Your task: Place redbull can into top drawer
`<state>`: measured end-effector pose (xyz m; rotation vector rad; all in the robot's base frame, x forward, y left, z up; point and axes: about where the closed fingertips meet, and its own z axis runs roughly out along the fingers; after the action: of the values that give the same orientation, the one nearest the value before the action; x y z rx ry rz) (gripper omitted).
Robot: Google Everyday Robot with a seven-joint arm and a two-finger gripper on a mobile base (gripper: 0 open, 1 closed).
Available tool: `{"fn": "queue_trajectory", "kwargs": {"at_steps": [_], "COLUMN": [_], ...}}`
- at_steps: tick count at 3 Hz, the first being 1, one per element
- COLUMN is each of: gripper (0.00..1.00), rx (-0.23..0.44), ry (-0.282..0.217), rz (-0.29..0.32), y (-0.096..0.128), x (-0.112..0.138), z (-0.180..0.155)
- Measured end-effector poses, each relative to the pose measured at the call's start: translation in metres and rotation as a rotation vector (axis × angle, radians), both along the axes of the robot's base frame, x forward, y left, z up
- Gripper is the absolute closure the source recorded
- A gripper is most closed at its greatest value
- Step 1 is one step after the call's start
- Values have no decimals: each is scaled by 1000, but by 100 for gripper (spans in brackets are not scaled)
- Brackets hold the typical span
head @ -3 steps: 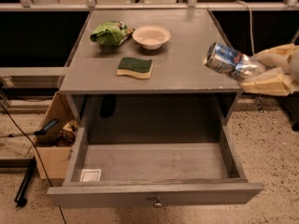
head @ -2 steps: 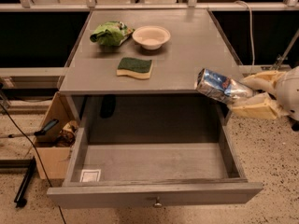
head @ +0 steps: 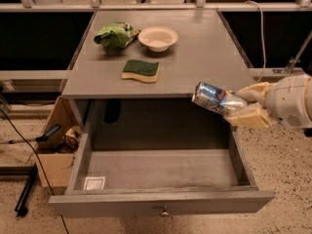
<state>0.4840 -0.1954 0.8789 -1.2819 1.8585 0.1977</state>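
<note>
Gripper: fingers clamped around the tilted redbull can | Change: can carried left and lower, now over top drawer right side | Next: lower, release.

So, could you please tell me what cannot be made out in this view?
Camera view only:
Rear end of the redbull can: hidden by the gripper, shut on it above the right wall of the top drawer.
The arm: cut off by the right edge.
Print on the sticker: too small.
Contents of the cardboard box: partly behind the drawer.
</note>
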Motion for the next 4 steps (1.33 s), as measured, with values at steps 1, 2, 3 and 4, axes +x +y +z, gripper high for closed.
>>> {"fn": "queue_trajectory", "kwargs": {"at_steps": [1,2,3,4], "gripper": [100,100,100,100], "rx": [0,-2,-11,-25], "ry": [107,203,276,319], "rz": [23,49,76,110], "y": [20,40,58,82], "x": [-6,-18,-25,-15], "z": [-56,-106,-147,-177]}}
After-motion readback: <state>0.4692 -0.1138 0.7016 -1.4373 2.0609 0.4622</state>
